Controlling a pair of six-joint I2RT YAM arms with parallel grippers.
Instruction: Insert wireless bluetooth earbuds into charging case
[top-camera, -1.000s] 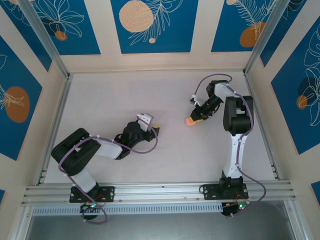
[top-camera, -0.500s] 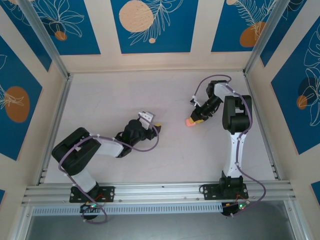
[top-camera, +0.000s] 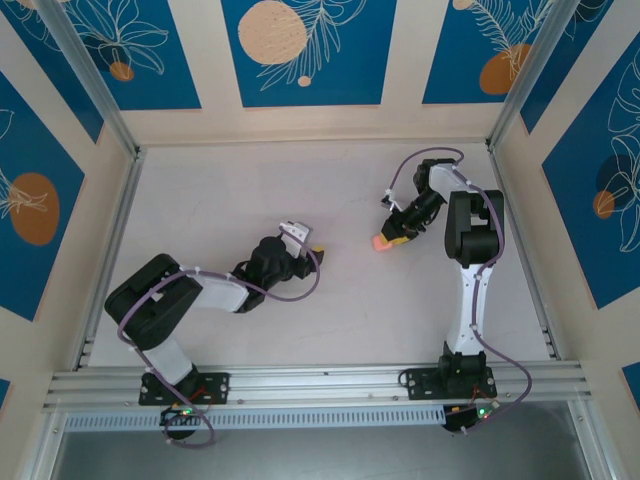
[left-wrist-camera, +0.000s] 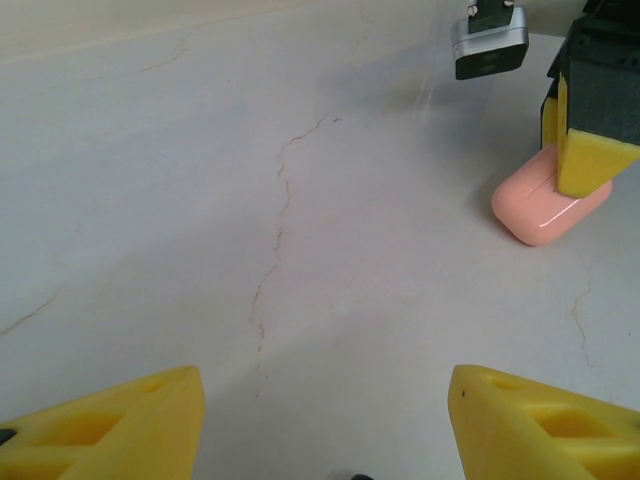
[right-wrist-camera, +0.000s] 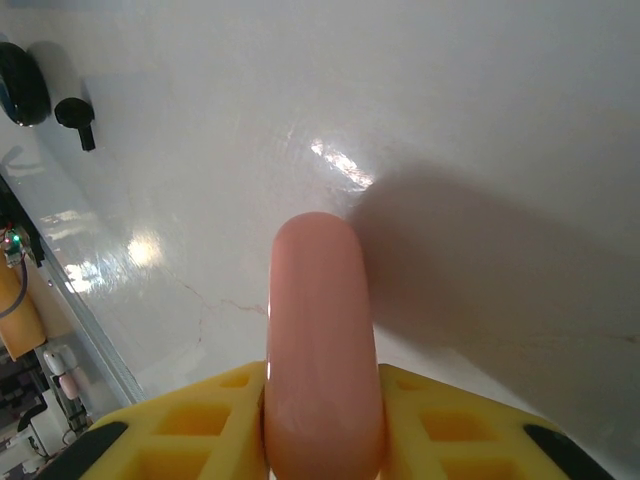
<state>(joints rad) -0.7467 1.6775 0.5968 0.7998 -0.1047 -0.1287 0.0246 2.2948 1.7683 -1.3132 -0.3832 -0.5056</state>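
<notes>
Item: pink case (right-wrist-camera: 320, 340), lying on the table (left-wrist-camera: 200, 150); we find the right fingers (right-wrist-camera: 200, 420) closed against both its sides; we note the left fingers (left-wrist-camera: 120, 420) spread, empty.

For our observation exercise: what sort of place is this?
Probably a robot test booth: a left arm and right arm bolted to a metal rail, a pale table, and blue patterned wall panels around it.

Left arm (top-camera: 215, 295) and right arm (top-camera: 468, 300): my white links, black joints and bases, a purple cable (top-camera: 440, 152) looped along each. My jaws bear yellow pads (left-wrist-camera: 110, 425) with hollow cells.
</notes>
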